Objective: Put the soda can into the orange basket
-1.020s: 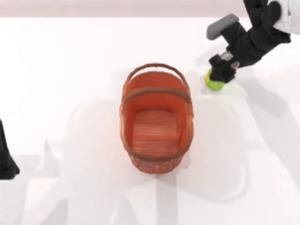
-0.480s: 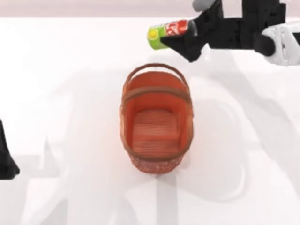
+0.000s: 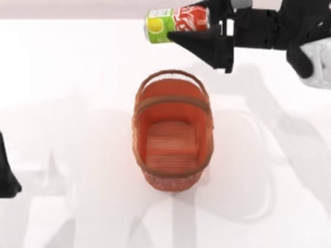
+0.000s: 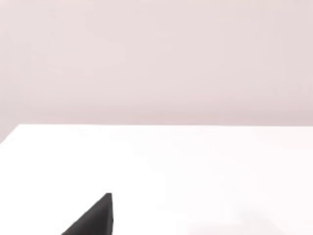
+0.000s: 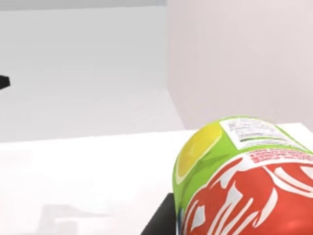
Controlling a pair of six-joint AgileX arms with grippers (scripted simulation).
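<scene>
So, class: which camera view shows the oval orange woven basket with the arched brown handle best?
The top view: the oval orange woven basket is seen whole, standing on the white table with nothing inside. Neither the left wrist view nor the right wrist view shows it.

Note the can (image 3: 176,23): smooth, glossy printed skin, red and lime-green, with a paper-like white label panel. The basket (image 3: 172,132) shows a woven, rough-textured orange wall, a matt brown rim and a slatted floor. The bench (image 3: 67,93) is plain white and matt. The right pincer (image 3: 217,41) looks matt black.
</scene>
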